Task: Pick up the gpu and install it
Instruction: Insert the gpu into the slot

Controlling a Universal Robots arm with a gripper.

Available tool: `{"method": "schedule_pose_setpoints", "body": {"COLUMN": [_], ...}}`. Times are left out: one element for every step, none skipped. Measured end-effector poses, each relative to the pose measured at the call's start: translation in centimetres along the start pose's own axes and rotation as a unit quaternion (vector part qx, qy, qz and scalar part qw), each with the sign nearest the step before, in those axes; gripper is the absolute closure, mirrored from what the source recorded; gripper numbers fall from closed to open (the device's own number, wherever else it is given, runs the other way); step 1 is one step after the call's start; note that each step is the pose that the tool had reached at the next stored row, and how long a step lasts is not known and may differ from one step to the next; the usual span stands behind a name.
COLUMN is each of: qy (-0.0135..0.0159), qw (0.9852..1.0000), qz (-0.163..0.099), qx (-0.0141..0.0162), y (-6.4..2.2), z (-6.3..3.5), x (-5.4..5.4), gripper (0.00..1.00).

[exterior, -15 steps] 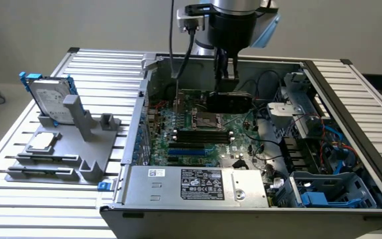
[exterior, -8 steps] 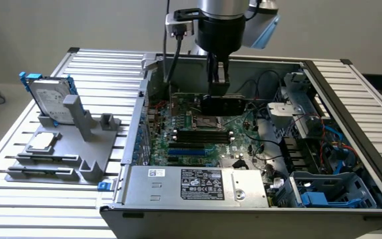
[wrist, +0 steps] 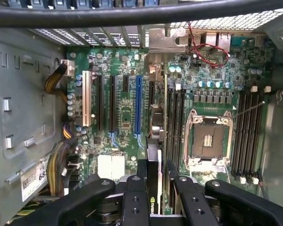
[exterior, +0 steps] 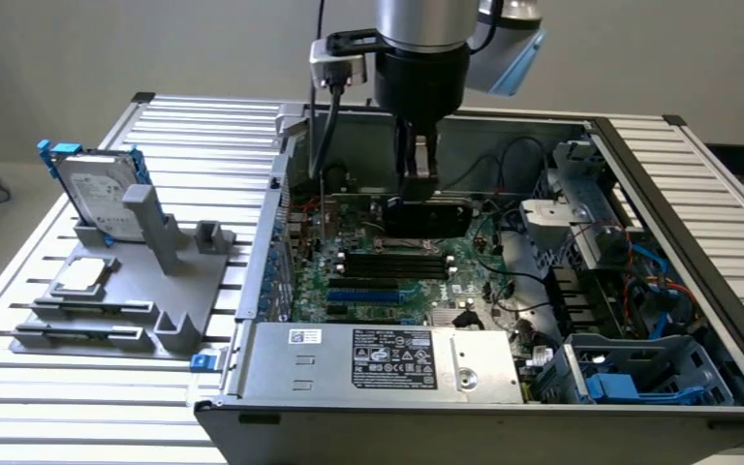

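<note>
One card, the gpu [exterior: 424, 215], is clamped edge-on between the black fingers [wrist: 134, 202] of the gripper [wrist: 155, 202]. It hangs straight beneath the wrist inside the open computer case [exterior: 541, 136], near the case's vented wall. Its long axis runs parallel to the expansion slots on the motherboard [wrist: 127, 117], just beside the long blue slot [wrist: 138, 106]. Whether its lower edge touches the board I cannot tell. The card's cover is matte black and rounded. The slots are narrow plastic channels on green circuit board.
</note>
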State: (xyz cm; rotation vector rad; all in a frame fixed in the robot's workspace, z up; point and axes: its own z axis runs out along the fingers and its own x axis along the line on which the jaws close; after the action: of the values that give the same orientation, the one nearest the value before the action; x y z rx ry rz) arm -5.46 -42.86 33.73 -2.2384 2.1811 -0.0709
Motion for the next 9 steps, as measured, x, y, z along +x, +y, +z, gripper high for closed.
{"method": "schedule_pose_setpoints", "body": {"qy": [0.0000,-0.0001,-0.0001,-0.0001,-0.0001,-0.0001,-0.0001,-0.0001,-0.0001], "qw": [1.0000,1.0000,1.0000,1.0000,1.0000,1.0000,1.0000,1.0000,1.0000], "qz": [0.000,0.000,0.000,0.000,0.000,-0.001,-0.001,0.000,0.000], "qx": [0.0001,0.0001,0.0001,0.0001,0.0001,0.0001,0.0001,0.0001,0.0001], "y": [0.16,0.29,0.38,0.44,0.49,0.53,0.55,0.57,0.58], "z": [0.10,0.22,0.32,0.42,0.53,0.62,0.69,0.75,0.80], "x": [0.11,0.18,0.25,0.31,0.35,0.39,0.40,0.41,0.40], "gripper": [0.73,0.73,0.73,0.73,0.73,0.73,0.73,0.73,0.73]}}
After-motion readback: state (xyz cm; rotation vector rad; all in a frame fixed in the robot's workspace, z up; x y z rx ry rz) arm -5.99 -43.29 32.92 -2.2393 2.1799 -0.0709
